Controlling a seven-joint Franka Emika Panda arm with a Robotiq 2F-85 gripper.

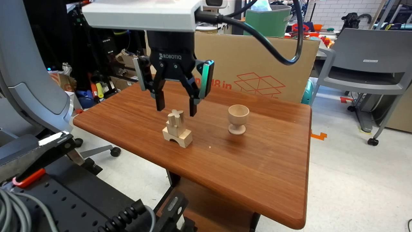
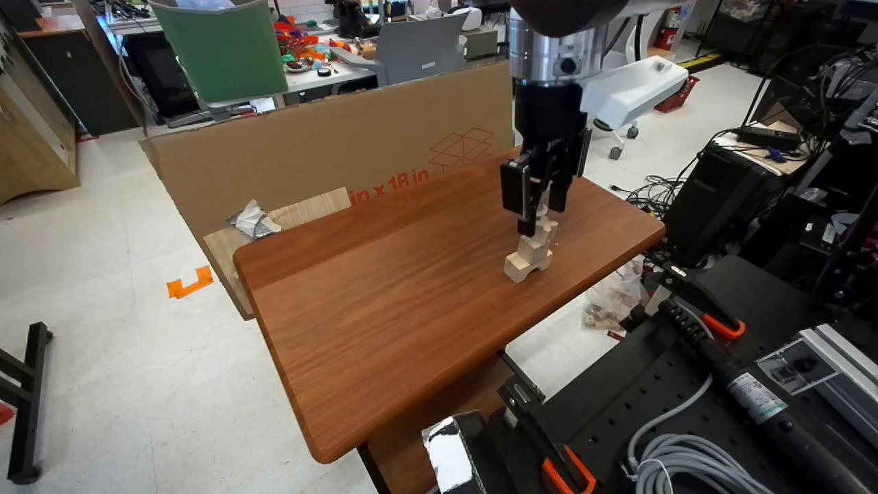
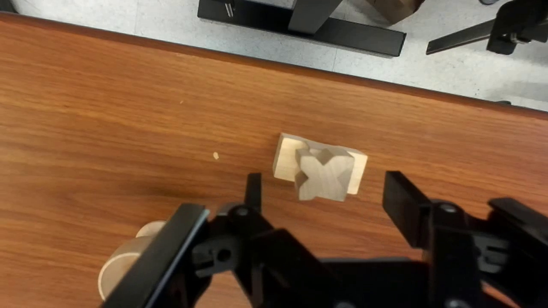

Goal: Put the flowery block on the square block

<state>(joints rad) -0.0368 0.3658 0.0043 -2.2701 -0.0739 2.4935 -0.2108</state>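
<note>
The flowery block (image 1: 175, 118), a small pale-wood piece with a lobed cross outline, stands upright on top of the square block (image 1: 175, 129). The square block rests on a wider pale arch-shaped block (image 1: 185, 138) on the table. The same stack shows in an exterior view, with the flowery block (image 2: 547, 230) above the square block (image 2: 532, 250). In the wrist view the flowery block (image 3: 326, 176) hides most of the square block. My gripper (image 1: 176, 110) is open and empty above the stack, its fingers apart on either side and not touching the flowery block.
A wooden goblet-shaped cup (image 1: 238, 116) stands on the brown table (image 1: 257, 170) beside the stack; it also shows in the wrist view (image 3: 122, 261). A cardboard sheet (image 1: 231, 58) stands along the table's far side. A grey chair (image 1: 367, 64) stands beyond.
</note>
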